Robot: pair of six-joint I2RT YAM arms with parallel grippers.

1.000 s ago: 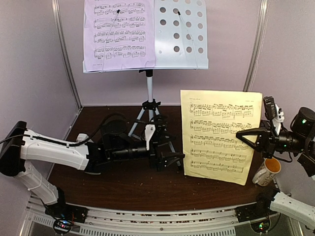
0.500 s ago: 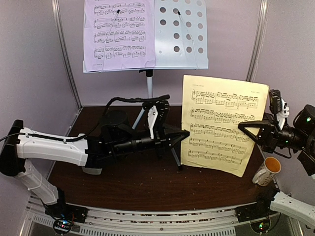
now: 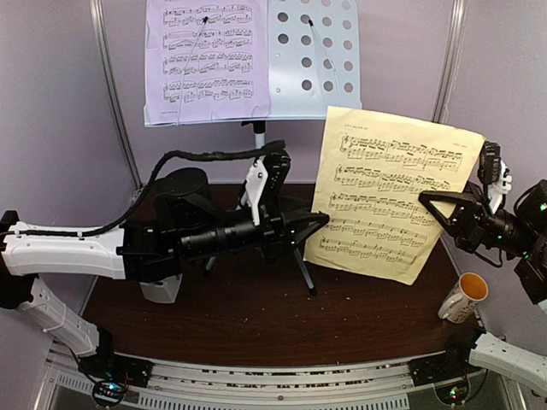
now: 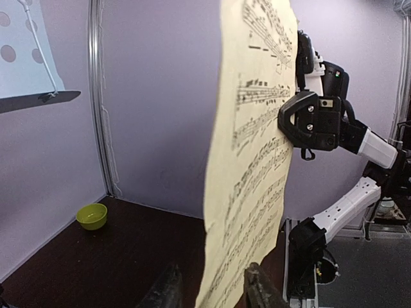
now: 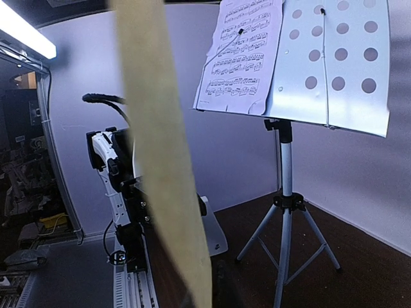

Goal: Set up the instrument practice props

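Observation:
The grey perforated music-stand desk stands at the back on its silver tripod, with the lilac page on its left half. The pale yellow page hangs tilted in the air below the desk's right half. My right gripper is shut on its right edge. My left gripper is at the page's lower left edge. In the left wrist view the left gripper is open, its jaws apart either side of the yellow page. The light grey metronome stands under my left arm.
A white mug with an orange inside stands at the table's right front, under my right arm. A small green bowl sits near the back wall. The tripod legs spread over the middle of the dark table.
The yellow page has risen off the table and tilted, carried by my right gripper. My left gripper has moved up from the tripod legs to the page's left edge.

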